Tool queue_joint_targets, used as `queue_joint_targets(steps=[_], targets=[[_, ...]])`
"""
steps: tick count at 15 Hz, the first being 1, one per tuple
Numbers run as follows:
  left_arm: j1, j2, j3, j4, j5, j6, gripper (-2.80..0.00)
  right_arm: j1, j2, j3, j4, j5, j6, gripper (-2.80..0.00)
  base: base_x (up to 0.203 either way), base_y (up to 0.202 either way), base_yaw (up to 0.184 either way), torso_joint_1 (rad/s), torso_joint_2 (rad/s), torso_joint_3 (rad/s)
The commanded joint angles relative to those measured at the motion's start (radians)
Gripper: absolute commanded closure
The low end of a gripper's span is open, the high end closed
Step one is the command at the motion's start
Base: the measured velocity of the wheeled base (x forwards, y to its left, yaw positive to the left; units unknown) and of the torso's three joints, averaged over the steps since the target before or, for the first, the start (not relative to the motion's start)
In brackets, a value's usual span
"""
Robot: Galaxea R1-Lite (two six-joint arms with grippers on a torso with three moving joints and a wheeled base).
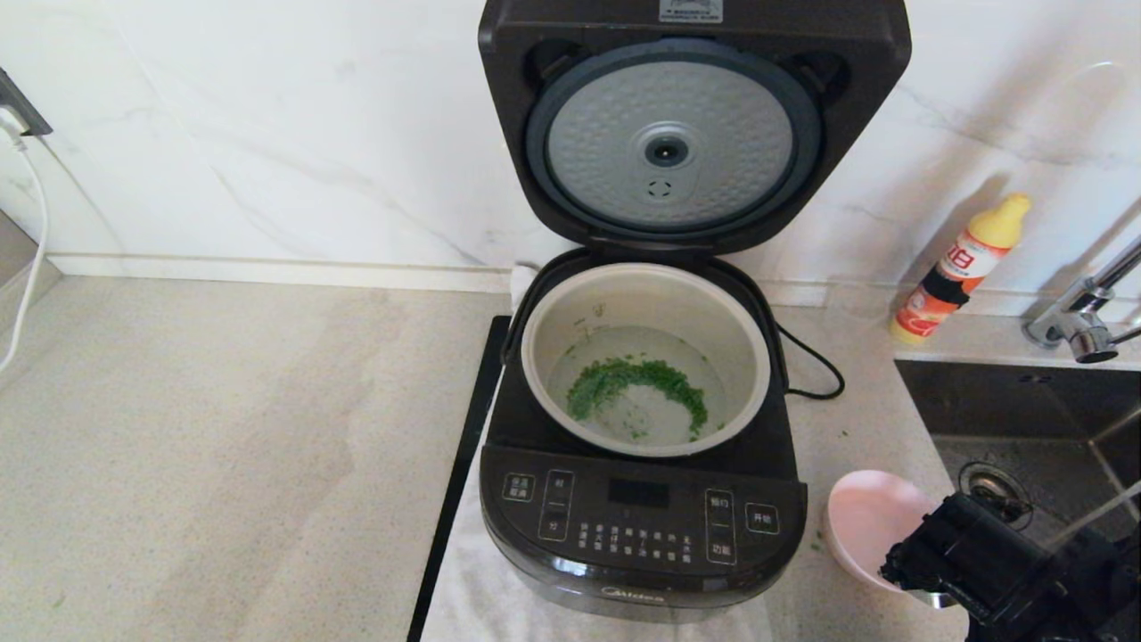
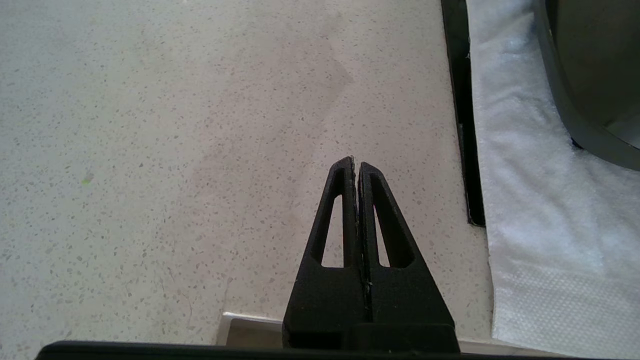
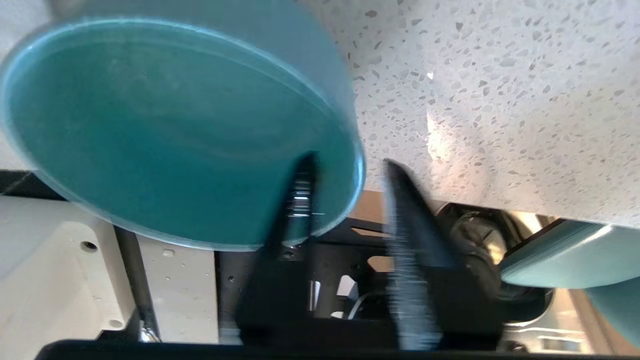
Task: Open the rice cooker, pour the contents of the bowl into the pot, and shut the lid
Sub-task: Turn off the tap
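A pale speckled stone desk (image 1: 223, 428) runs up to a white marble-veined wall (image 1: 267, 134), with a light strip along the joint. A white cloth (image 2: 540, 225) lies on the desk beside a black strip (image 1: 459, 481). At the right a dark steel sink (image 1: 1025, 419) is set into the desk, with a chrome tap (image 1: 1083, 316) over it and an orange, yellow-capped bottle (image 1: 958, 272) leaning against the wall. A wall socket (image 1: 18, 111) with a white cable (image 1: 36, 241) sits far left. Soft daylight casts faint shadows.

We see wide bare counter (image 1: 223, 428) left of the rice cooker (image 1: 637, 526); the raised lid (image 1: 691, 116) leaves its back edge in view.
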Motion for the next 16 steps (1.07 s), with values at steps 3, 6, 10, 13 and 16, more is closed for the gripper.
queue_joint_targets(steps=[3,6,10,13,16], targets=[[0.000,-0.003,0.000,0.001,0.000,0.000,0.00,0.003,-0.031,-0.009,0.001,-0.001,0.038,-2.80,0.000,0.000,0.000,0.000,0.00,0.000],[0.000,-0.003,0.000,0.001,0.002,0.000,0.00,0.003,-0.180,-0.047,0.028,-0.001,0.066,-2.80,0.000,0.000,0.000,0.000,0.00,0.000],[0.000,-0.003,0.000,0.001,0.001,0.000,0.00,-0.007,-0.397,-0.210,0.252,0.000,0.083,0.00,0.000,0.000,0.000,0.000,0.00,0.000],[0.000,-0.003,0.000,0.001,0.000,0.000,0.00,-0.096,-0.462,-0.314,0.337,-0.056,0.083,0.00,0.000,0.000,0.000,0.000,0.00,0.000],[0.000,-0.003,0.000,0.001,0.000,0.000,0.00,-0.286,-0.456,-0.354,0.326,-0.135,0.051,0.00,0.000,0.000,0.000,0.000,0.00,0.000]])
